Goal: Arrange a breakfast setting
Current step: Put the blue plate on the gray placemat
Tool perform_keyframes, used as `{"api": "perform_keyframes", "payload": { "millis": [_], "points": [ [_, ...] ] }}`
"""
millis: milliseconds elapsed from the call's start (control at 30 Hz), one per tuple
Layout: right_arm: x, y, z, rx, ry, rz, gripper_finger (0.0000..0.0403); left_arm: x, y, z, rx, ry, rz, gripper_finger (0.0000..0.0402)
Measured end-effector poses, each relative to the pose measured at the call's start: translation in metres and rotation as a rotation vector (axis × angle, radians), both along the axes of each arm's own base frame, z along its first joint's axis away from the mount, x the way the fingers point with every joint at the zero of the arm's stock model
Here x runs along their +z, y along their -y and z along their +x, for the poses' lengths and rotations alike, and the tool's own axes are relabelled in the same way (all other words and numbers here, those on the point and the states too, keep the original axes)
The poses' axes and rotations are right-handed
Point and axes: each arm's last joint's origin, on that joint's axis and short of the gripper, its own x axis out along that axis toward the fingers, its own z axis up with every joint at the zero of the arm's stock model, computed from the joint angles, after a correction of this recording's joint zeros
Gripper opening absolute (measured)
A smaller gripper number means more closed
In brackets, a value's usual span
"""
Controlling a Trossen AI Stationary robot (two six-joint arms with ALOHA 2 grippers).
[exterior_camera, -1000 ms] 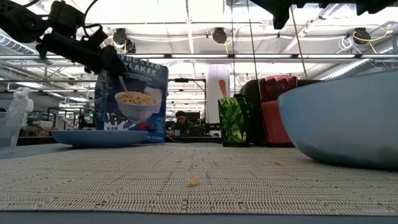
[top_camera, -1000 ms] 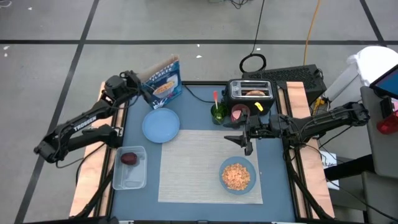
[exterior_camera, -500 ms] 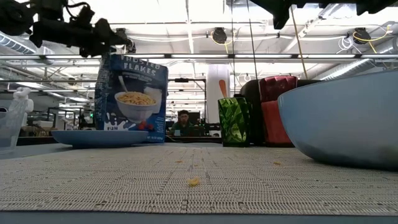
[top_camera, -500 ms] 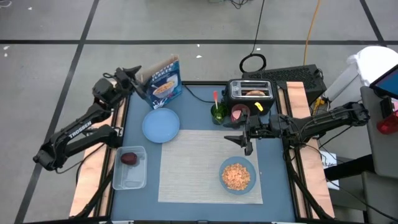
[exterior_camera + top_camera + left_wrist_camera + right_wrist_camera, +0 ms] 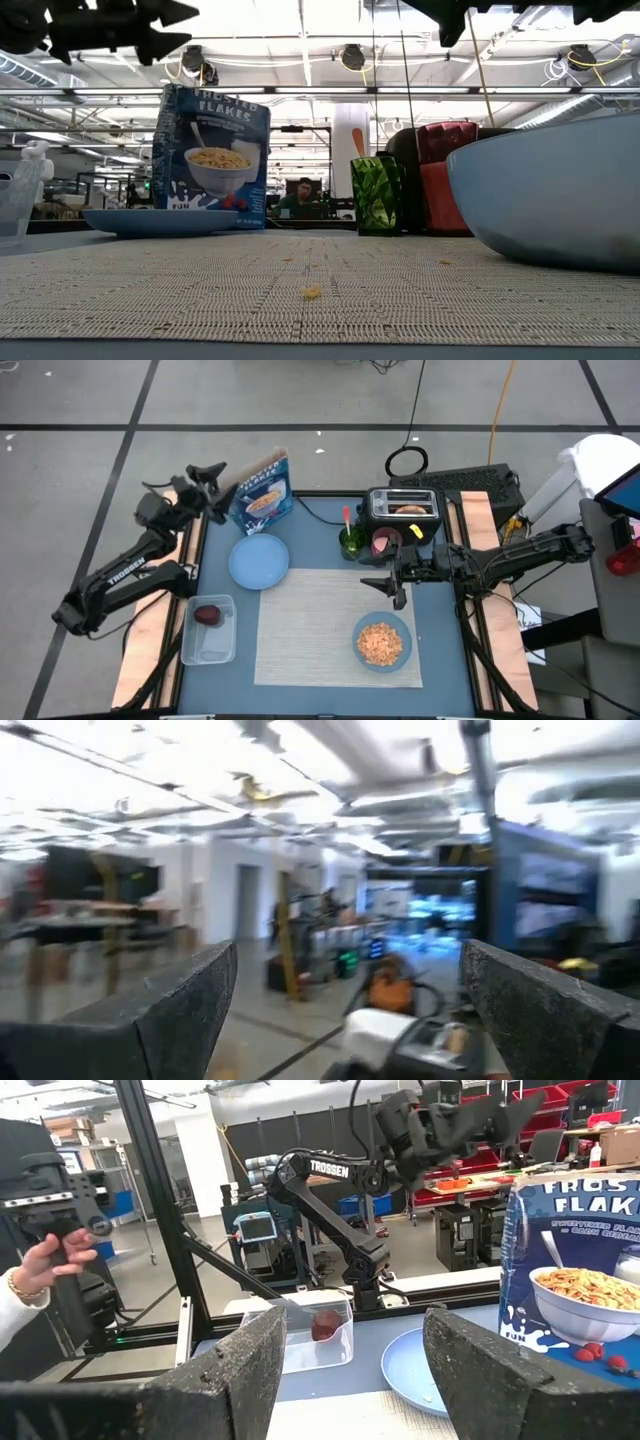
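Observation:
The beige placemat [image 5: 320,615] lies on the table's middle, and the light-blue bowl [image 5: 382,641] of cereal stands on its near right corner. The light-blue plate [image 5: 259,561] lies on the table just off the mat's far left corner. The dark-red fruit [image 5: 208,614] lies in a clear tub. The orange-handled spoon [image 5: 347,518] stands in a green cup. The bagel [image 5: 408,510] sits in the toaster's slot. My left gripper [image 5: 215,480] is open and empty, high above the table's far left corner, left of the cereal box [image 5: 262,488]. My right gripper [image 5: 384,589] is open and empty above the mat's far right part.
The black toaster [image 5: 403,508], a green cup [image 5: 350,541] and a red mug [image 5: 384,544] stand along the far edge. The clear tub [image 5: 209,630] lies at the near left. A person's hand [image 5: 40,1262] holding a device shows beyond the table's left side.
My left gripper has drawn away from the cereal box, going up and toward the table's left edge, and its fingers have tipped up toward level. The box stays standing where it was. My right arm has kept still.

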Motion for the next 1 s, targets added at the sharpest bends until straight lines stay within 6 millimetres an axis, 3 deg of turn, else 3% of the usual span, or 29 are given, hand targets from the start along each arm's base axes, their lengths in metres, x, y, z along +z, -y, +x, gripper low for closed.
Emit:
{"api": "perform_keyframes", "payload": {
  "millis": [300, 900, 1000],
  "points": [
    [0.000, 0.000, 0.000, 0.000, 0.000, 0.000, 0.0226, 0.003, 0.018, 0.014, -0.238, -0.005, 0.045, 0.0388],
    [0.005, 0.002, -0.001, -0.005, 0.048, 0.040, 0.0226, 0.003, 0.051, 0.034, -0.534, -0.001, 0.043, 0.0388],
    [0.010, 0.007, -0.005, -0.022, 0.071, 0.067, 0.0226, 0.003, 0.055, 0.036, -0.604, 0.015, -0.042, 0.0388]
  ]
}}
